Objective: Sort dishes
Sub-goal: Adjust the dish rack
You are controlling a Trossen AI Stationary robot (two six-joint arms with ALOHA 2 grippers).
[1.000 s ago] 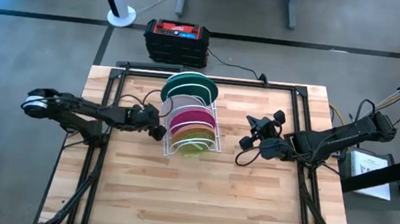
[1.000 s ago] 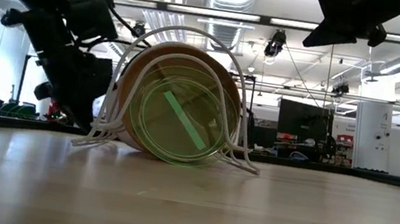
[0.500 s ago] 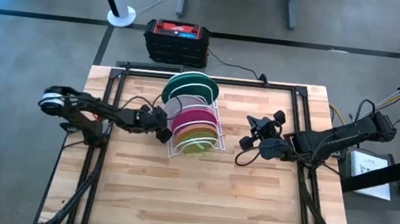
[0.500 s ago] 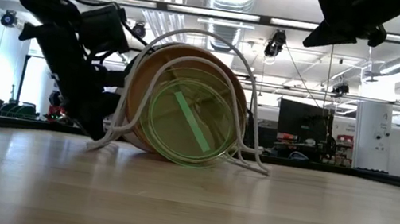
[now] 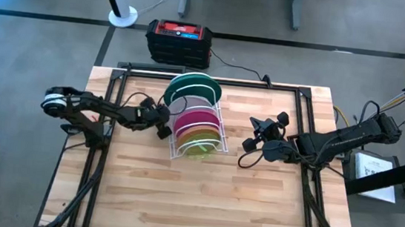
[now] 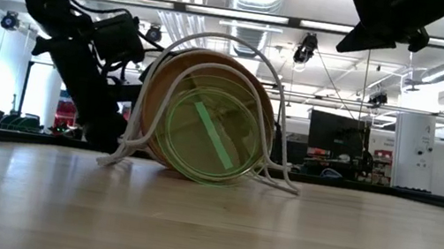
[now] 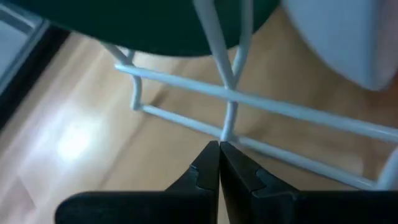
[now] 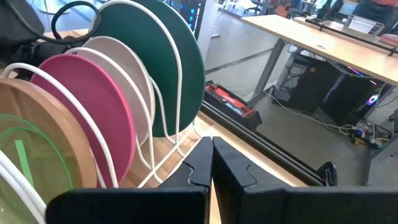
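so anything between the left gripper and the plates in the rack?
Yes: the wire rack itself. The left gripper, shut, sits just outside the rack's side bars, with the dark green plate and white plate behind them.

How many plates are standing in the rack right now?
5, all upright in the rack, back to front: dark green plate, white plate, pink plate, brown plate, small lime-green plate. None seem hidden.
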